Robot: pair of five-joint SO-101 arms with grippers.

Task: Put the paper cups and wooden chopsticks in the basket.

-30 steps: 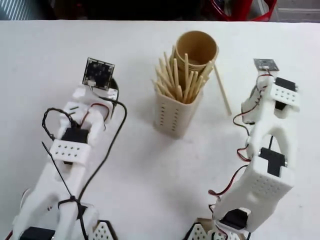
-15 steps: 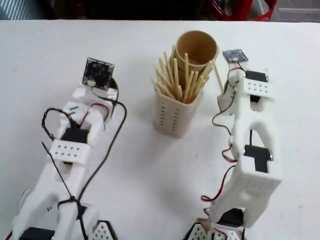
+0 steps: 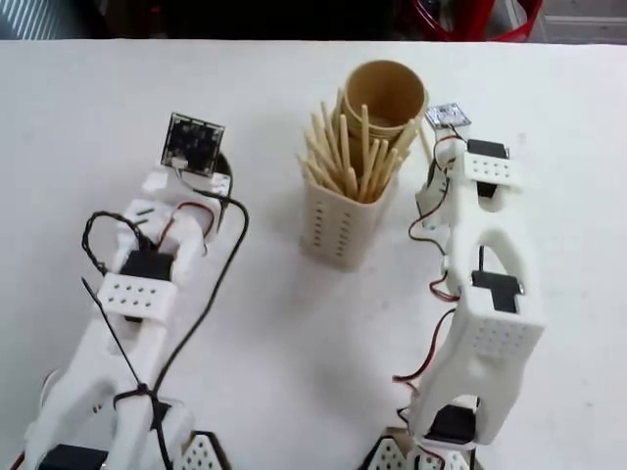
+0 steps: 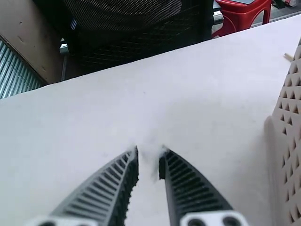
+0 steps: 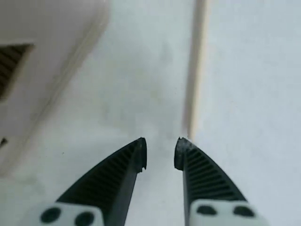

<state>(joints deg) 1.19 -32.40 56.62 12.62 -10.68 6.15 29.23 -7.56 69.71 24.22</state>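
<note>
Wooden chopstick (image 5: 195,70) is lying on table (image 3: 98,98) beside basket (image 3: 338,230), long axis running straight away from right gripper (image 5: 160,153); jaws standing narrowly apart, empty, stick's near end sitting at one fingertip (image 5: 182,151), outside the gap.

Overhead camera is looking down on the bench (image 3: 294,333); wrist cameras are sitting low, all sharing the basket (image 3: 343,230).

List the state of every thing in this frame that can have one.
basket: upright on the table, loaded.
paper cups: nested, mouth up, in the basket.
bundled chopsticks: standing tilted in the basket.
loose chopstick: flat on the table beside the basket, not gripped.
left gripper: slightly open, empty.
right gripper: slightly open, empty, tips near the loose chopstick's end.
</note>
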